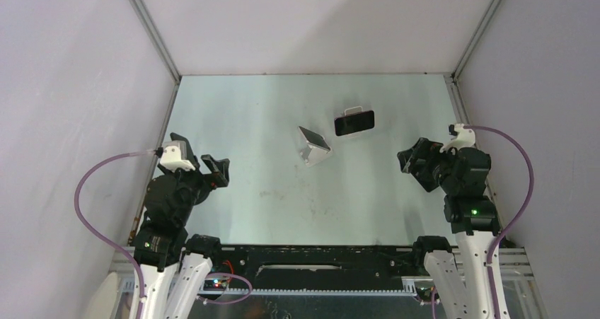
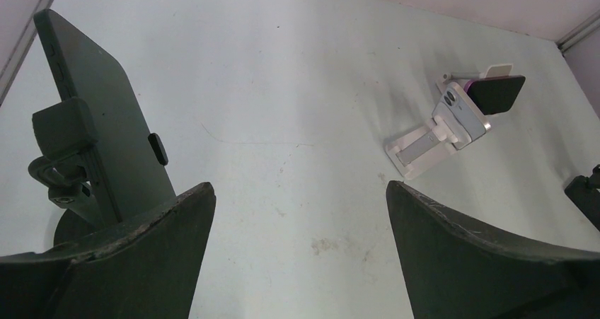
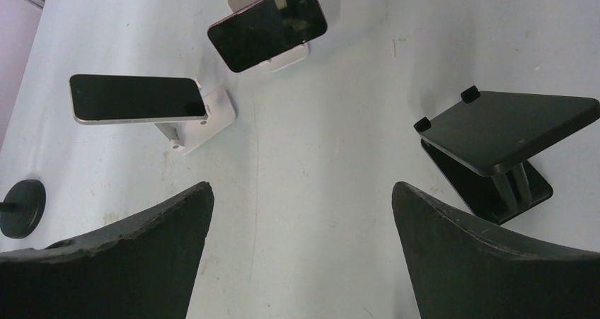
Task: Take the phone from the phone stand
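Note:
A silver phone leans on a white stand mid-table; it also shows in the left wrist view and the right wrist view. Behind it a dark phone sits on a second white stand; it also shows in the right wrist view. A dark green phone is clamped upright in a black round-base holder just left of my left gripper. My left gripper is open and empty, well short of the phones. My right gripper is open and empty, also short of them.
An empty black tilted stand stands close on the right of my right gripper. A black round base shows at the far left of the right wrist view. Grey walls enclose the table on three sides.

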You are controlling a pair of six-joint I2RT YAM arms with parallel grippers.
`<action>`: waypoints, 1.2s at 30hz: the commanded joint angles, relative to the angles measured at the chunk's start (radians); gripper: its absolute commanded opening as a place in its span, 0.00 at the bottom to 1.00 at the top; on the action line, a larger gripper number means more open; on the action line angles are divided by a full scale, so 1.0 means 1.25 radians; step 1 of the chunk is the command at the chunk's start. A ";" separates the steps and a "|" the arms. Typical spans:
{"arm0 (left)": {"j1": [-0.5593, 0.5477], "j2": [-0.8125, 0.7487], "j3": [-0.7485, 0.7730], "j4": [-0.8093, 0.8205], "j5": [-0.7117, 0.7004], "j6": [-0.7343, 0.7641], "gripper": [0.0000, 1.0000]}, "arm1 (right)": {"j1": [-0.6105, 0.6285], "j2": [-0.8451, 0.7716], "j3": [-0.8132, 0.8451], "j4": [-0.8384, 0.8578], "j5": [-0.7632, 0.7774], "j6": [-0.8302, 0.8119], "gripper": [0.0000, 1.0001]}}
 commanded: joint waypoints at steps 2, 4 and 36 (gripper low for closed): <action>0.003 0.004 0.011 0.030 0.020 -0.003 0.98 | -0.012 -0.007 0.001 0.028 -0.015 0.006 0.99; 0.003 0.002 0.009 0.033 0.030 -0.003 0.98 | -0.022 -0.007 -0.002 0.028 -0.020 0.011 0.99; 0.004 0.042 0.156 -0.018 -0.056 -0.083 0.98 | -0.055 0.069 0.053 0.057 -0.094 0.064 0.99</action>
